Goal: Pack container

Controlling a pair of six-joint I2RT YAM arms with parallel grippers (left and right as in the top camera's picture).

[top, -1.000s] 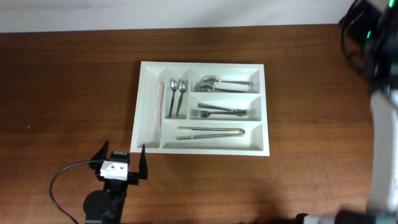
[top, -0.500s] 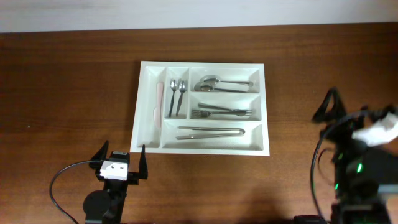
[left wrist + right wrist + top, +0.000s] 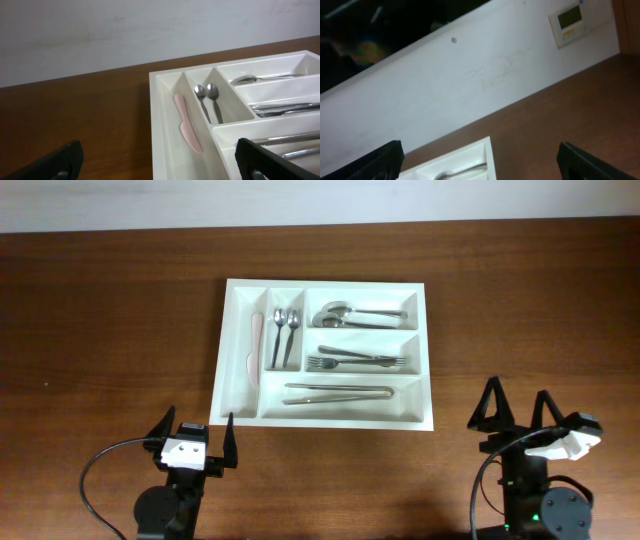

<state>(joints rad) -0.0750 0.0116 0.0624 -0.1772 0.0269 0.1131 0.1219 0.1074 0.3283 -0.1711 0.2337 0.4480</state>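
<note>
The white cutlery container (image 3: 430, 370) lies mid-table. Its left narrow compartment holds a pink knife (image 3: 255, 350), the other narrow one two small spoons (image 3: 285, 335). The wide compartments hold large spoons (image 3: 360, 313), forks (image 3: 360, 360) and knives (image 3: 338, 393). My left gripper (image 3: 195, 435) is open and empty, just off the container's front left corner. My right gripper (image 3: 518, 408) is open and empty, to the right of the container's front right corner. The left wrist view shows the container (image 3: 160, 100), the pink knife (image 3: 187, 122) and the small spoons (image 3: 210, 100). The right wrist view shows a container corner (image 3: 487, 150).
The brown wooden table (image 3: 100, 330) runs to a white wall (image 3: 300, 200) at the back. A black cable (image 3: 95, 470) loops by the left arm. A wall thermostat (image 3: 572, 20) shows in the right wrist view.
My right arm has swung from the far right edge down to the table's front right, its gripper now level and open. The left arm and the cutlery have not moved.
</note>
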